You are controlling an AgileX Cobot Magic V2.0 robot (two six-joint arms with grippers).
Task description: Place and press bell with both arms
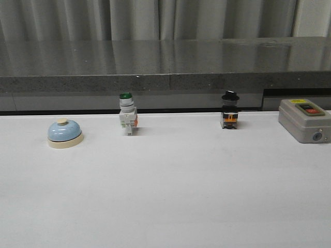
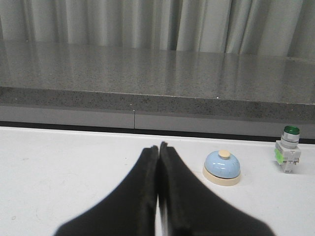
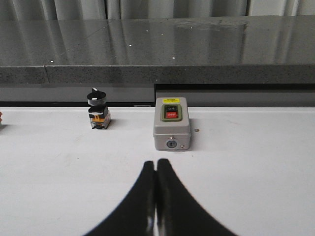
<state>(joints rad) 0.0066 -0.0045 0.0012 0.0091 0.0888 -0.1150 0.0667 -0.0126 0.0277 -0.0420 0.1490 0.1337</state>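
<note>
The light-blue dome bell (image 1: 65,133) with a cream base and cream button stands on the white table at the far left. It also shows in the left wrist view (image 2: 222,167), just ahead and to the side of my left gripper (image 2: 158,147), which is shut and empty, apart from the bell. My right gripper (image 3: 156,163) is shut and empty, a short way back from a grey switch box. Neither arm shows in the front view.
A green-capped white push-button switch (image 1: 127,120) stands at the back, left of centre. A black-knobbed switch (image 1: 229,116) stands right of centre. A grey on/off switch box (image 1: 305,120) sits at the far right. A dark stone ledge (image 1: 165,64) runs behind the table.
</note>
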